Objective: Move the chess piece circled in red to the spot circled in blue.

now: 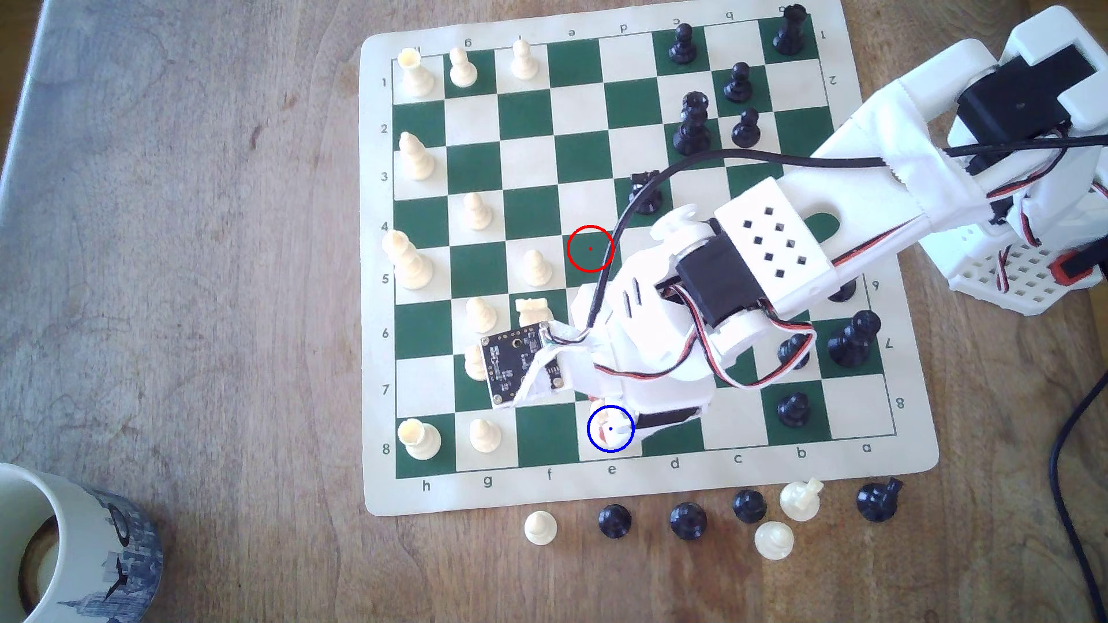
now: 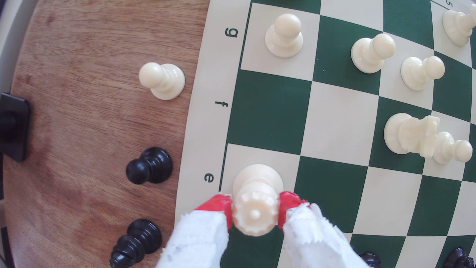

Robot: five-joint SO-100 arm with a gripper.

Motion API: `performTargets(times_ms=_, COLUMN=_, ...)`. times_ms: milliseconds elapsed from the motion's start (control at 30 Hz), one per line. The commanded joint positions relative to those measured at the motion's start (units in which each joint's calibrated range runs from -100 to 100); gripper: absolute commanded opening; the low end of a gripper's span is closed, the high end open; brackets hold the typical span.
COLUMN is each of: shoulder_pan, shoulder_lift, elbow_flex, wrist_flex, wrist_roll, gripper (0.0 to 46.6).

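Observation:
The chess piece circled in red (image 2: 255, 214), cream with a crown-like top and a wide round base, stands upright on the cream corner-row square by the letter e. My gripper (image 2: 255, 209) is shut on its crown, with a red fingertip (image 2: 219, 206) touching each side. In the exterior view the gripper (image 1: 613, 414) hangs over the spot circled in blue (image 1: 599, 444), and the cream piece (image 1: 617, 424) peeks out inside the ring. The red ring (image 1: 590, 248) marks a bare green square further up the same file.
Captured pieces lie off the board's near edge: a cream pawn (image 1: 541, 527) and black pieces (image 1: 614, 520). A cream knight (image 1: 532, 310) and pawns (image 1: 479, 314) stand near the arm. Black pieces (image 1: 794, 408) sit on the exterior view's right. A mug (image 1: 78, 551) stands at the bottom left.

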Motion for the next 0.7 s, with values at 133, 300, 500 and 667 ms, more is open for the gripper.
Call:
performTargets(times_ms=133, shoulder_pan=-0.2, shoulder_lift=-3.2, elbow_flex=-0.6, wrist_flex=0.6, wrist_roll=-0.3, gripper=13.5)
performTargets(times_ms=300, shoulder_pan=0.1, shoulder_lift=-6.6, elbow_flex=1.7, wrist_flex=1.9, wrist_roll=0.0, gripper=18.1)
performTargets(times_ms=500, shoulder_pan=0.1, shoulder_lift=-13.2, elbow_flex=6.2, wrist_flex=3.0, wrist_roll=0.1, gripper=21.2)
performTargets(times_ms=667, shoulder_pan=-0.6, shoulder_lift=-25.3, elbow_flex=19.5, wrist_flex=-2.5, wrist_roll=-2.3, gripper=21.7)
